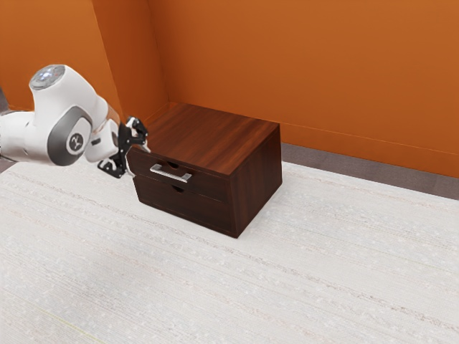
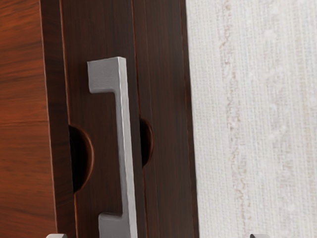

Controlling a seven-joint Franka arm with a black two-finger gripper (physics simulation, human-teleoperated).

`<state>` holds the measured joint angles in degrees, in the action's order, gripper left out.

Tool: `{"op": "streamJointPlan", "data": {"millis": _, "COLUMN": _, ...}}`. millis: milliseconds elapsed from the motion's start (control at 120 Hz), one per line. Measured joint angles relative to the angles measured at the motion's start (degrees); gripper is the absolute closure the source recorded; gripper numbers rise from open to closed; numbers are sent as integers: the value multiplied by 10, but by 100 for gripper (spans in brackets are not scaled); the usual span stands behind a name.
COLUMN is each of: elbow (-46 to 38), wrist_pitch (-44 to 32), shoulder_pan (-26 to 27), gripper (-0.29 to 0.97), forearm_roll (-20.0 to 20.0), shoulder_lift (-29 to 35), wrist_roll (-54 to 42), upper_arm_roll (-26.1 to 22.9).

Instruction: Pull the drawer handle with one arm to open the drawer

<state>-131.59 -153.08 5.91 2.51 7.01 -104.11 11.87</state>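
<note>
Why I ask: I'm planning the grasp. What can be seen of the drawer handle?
The handle is a slim, square-edged bar, brushed silver metal by its look, with two short legs joining it to the upper drawer front of the dark wood cabinet. It lies level across that front, beside a rounded dark recess. Nothing touches it: the open end effector hangs apart from it, toward the exterior view's left.
</note>
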Motion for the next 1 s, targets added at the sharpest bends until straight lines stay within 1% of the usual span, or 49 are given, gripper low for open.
{"op": "streamJointPlan", "data": {"millis": 250, "elbow": -1, "wrist_pitch": 18, "shoulder_pan": 5, "gripper": 33, "forearm_roll": 27, "shoulder_lift": -7, "wrist_roll": -10, "upper_arm_roll": 0}}
{"op": "streamJointPlan", "data": {"millis": 367, "elbow": 6, "wrist_pitch": 22, "shoulder_pan": 10, "gripper": 34, "forearm_roll": 51, "shoulder_lift": -29, "wrist_roll": -15, "upper_arm_roll": 0}}
{"op": "streamJointPlan", "data": {"millis": 433, "elbow": 27, "wrist_pitch": 24, "shoulder_pan": 6, "gripper": 34, "forearm_roll": 65, "shoulder_lift": -54, "wrist_roll": -18, "upper_arm_roll": -5}}
{"op": "streamJointPlan", "data": {"millis": 558, "elbow": 46, "wrist_pitch": 25, "shoulder_pan": 9, "gripper": 34, "forearm_roll": 82, "shoulder_lift": -77, "wrist_roll": -22, "upper_arm_roll": -9}}
{"op": "streamJointPlan", "data": {"millis": 750, "elbow": 65, "wrist_pitch": 22, "shoulder_pan": 16, "gripper": 34, "forearm_roll": 92, "shoulder_lift": -98, "wrist_roll": -28, "upper_arm_roll": -9}}
{"op": "streamJointPlan", "data": {"millis": 1000, "elbow": 76, "wrist_pitch": 14, "shoulder_pan": 8, "gripper": 36, "forearm_roll": 94, "shoulder_lift": -116, "wrist_roll": -33, "upper_arm_roll": -9}}
